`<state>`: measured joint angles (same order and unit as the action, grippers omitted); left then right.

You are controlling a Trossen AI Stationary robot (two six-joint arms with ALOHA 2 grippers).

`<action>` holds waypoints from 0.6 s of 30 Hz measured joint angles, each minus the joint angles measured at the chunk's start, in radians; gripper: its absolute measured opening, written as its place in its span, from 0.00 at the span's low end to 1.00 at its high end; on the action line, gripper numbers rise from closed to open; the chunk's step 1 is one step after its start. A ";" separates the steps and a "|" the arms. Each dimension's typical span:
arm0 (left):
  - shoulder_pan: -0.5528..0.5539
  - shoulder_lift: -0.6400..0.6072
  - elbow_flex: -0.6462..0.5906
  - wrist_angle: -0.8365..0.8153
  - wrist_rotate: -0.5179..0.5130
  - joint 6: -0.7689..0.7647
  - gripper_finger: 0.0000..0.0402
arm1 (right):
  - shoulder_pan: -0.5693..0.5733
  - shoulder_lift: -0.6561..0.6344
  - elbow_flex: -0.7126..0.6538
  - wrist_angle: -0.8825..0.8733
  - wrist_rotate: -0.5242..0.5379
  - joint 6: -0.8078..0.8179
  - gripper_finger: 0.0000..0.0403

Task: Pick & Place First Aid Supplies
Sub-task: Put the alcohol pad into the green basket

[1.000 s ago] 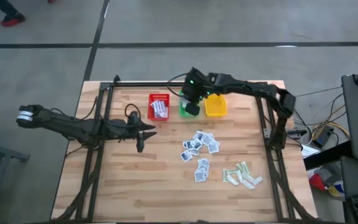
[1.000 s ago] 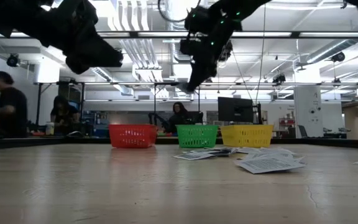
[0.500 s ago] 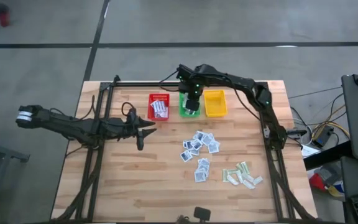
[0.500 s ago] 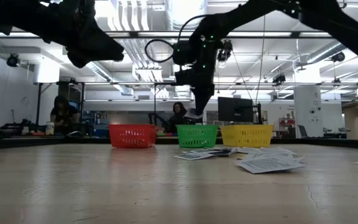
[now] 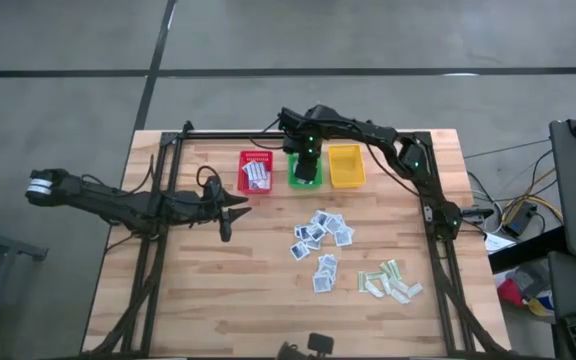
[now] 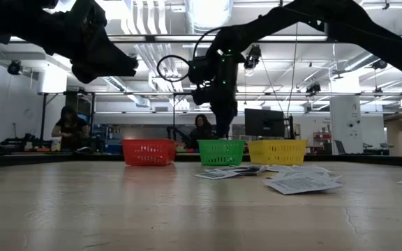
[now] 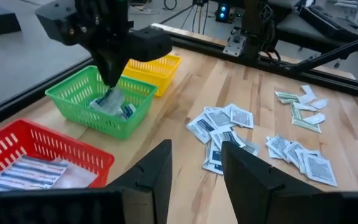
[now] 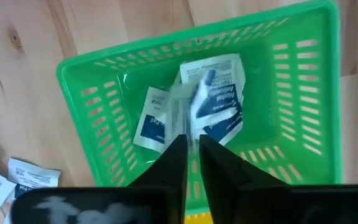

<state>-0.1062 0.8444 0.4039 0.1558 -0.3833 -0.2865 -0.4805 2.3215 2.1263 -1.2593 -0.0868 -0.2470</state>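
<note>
Green slotted plastic basket [image 8: 92, 81] under right tool [image 8: 191, 149], fingers barely apart around blurred small square white-blue packet [image 8: 188, 106]. Left tool [image 7: 194, 168] parted, empty, above wooden desk [image 5: 258, 290].

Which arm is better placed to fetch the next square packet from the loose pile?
Left: the left gripper hovers open beside the square packets, while the right gripper is down in the green basket.

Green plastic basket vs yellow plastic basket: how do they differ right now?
The green plastic basket holds square white-blue packets; the yellow plastic basket shows none. The right gripper is over the green one; nothing is over the yellow. Both are slotted baskets in the same far row.
</note>
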 joint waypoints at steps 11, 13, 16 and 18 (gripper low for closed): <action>0.000 0.000 0.000 0.002 0.000 0.000 0.33 | 0.002 -0.039 0.000 -0.020 0.007 0.014 0.21; 0.000 0.000 0.000 0.001 0.000 0.000 0.33 | 0.017 -0.081 -0.002 -0.044 0.006 0.000 0.19; 0.000 0.000 0.000 0.001 0.000 0.000 0.33 | 0.063 -0.169 -0.035 -0.054 0.003 -0.020 0.15; 0.000 0.000 0.000 0.000 0.000 0.000 0.33 | 0.101 -0.231 -0.081 -0.051 -0.002 -0.032 0.12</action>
<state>-0.1062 0.8444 0.4038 0.1562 -0.3832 -0.2864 -0.3791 2.0904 2.0451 -1.3099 -0.0883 -0.2790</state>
